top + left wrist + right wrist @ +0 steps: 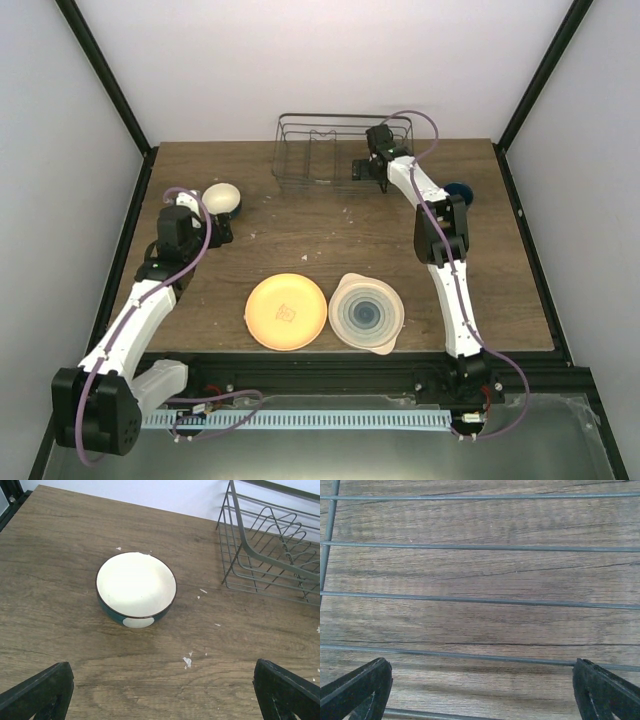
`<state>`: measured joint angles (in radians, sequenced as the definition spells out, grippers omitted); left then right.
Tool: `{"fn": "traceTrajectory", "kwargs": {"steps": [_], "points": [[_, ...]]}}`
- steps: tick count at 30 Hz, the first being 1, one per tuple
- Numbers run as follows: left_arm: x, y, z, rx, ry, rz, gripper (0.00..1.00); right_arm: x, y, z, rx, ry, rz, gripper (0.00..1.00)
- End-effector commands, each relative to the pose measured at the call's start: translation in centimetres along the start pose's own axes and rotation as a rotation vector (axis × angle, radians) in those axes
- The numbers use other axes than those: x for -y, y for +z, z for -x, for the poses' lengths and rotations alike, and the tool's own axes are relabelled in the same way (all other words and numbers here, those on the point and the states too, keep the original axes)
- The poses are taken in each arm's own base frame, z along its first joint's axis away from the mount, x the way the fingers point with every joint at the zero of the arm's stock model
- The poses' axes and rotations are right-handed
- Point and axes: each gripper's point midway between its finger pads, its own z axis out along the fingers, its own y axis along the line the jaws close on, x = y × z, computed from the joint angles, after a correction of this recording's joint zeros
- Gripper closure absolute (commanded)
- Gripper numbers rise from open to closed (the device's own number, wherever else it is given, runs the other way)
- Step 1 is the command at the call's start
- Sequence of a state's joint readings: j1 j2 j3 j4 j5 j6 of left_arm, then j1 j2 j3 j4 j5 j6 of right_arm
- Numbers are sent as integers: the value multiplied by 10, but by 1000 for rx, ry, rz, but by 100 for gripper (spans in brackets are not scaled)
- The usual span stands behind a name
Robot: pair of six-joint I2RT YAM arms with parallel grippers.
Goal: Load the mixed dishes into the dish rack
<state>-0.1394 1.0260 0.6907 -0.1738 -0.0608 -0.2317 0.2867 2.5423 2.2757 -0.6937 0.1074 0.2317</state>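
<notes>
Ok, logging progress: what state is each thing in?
dish rack: upright, no dishes inside
small white bowl: upright, empty, on table
orange plate: flat on table
blue-ringed plate: flat on table
dark blue mug: on table, partly hidden
left gripper: open, empty
right gripper: open, empty

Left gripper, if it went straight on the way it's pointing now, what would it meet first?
Most likely the small white bowl, roughly centred ahead of the open left gripper. The dish rack sits off to the right. Depth is unclear, so it might touch the table first.
</notes>
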Motion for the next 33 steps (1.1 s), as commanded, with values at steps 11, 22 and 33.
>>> {"fn": "traceTrajectory", "kwargs": {"steps": [11, 22, 33], "points": [[6, 2, 1, -4, 8, -27, 0, -11, -9, -39, -116, -110, 85, 0], [9, -3, 5, 2, 2, -42, 0, -16, -41, -50, -127, -173, 128, 0], [10, -11, 9, 12, -5, -46, 0, -36, -69, -83, -148, -205, 138, 0]]}}
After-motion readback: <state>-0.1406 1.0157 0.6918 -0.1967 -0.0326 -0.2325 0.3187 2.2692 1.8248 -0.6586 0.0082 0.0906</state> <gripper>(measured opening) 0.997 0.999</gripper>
